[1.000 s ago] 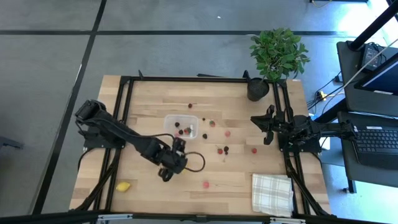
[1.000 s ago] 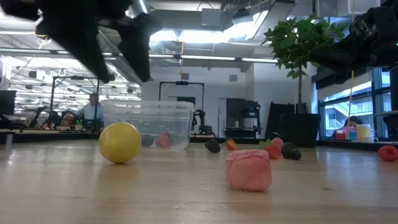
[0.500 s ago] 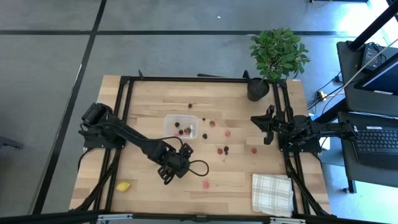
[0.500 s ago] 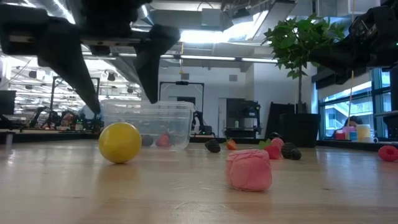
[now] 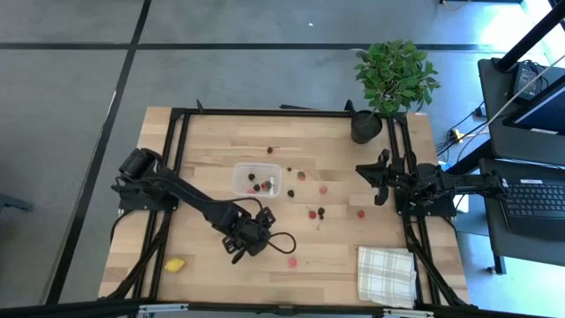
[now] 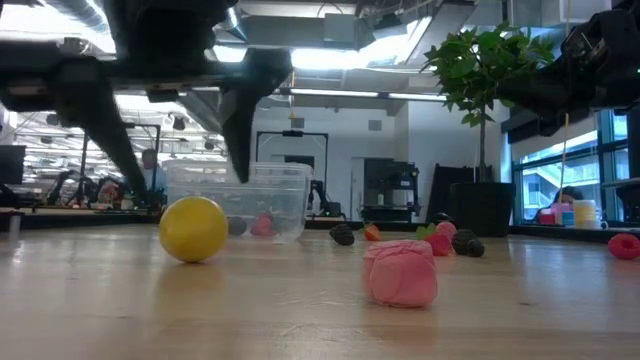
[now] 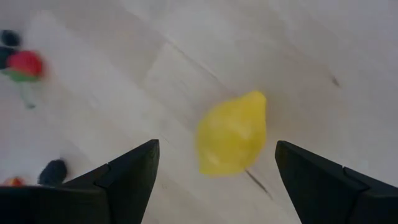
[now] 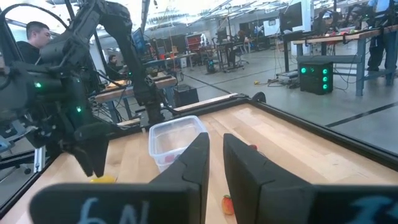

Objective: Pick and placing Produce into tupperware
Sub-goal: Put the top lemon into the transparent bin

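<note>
- Lemon-shaped pieces: 2. One lemon [image 5: 176, 264] lies alone near the table's front left corner, well apart from the rest of the produce.
- Left gripper [image 5: 250, 231]: jaws spread wide above the second lemon [image 7: 233, 134]. The lemon sits between the two fingers [image 7: 127, 177], and neither finger touches it.
- Tupperware [image 5: 240, 170]: 1, upright on the table, just behind the left gripper. It holds several small red and dark pieces; the exact count cannot be told.
- Loose berries: at least 7 on the bare wood. One pink piece [image 5: 292, 261] lies in front, a red and dark pair [image 5: 315, 213] to the right of the tub, and the others are scattered around them.
- Right gripper [image 5: 381, 181]: jaws nearly closed, holding nothing, parked at the table's right edge.
- Checked cloth [image 5: 387, 276]: 1, at the front right corner.
- Potted plant [image 5: 395, 75]: 1, at the back right corner.
</note>
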Controlling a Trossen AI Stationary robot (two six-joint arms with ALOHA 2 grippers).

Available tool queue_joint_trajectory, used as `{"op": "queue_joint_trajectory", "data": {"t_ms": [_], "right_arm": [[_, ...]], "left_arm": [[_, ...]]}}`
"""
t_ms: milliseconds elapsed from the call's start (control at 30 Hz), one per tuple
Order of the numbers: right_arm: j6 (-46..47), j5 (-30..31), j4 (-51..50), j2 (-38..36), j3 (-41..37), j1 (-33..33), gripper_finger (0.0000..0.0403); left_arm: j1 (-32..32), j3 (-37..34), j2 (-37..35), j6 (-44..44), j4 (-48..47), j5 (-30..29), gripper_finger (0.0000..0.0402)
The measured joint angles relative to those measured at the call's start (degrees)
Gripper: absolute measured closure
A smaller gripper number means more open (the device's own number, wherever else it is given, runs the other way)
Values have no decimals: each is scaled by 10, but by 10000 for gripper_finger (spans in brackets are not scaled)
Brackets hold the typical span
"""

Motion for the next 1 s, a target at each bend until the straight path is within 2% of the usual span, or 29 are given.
{"op": "queue_joint_trajectory", "data": {"t_ms": [233,1000], "right_arm": [[13,0,-5,0,0,0,352],[11,0,-5,0,0,0,352]], "left_arm": [[-3,0,14,46,7,2,88],[2,1,47,58,19,2,88]]}}
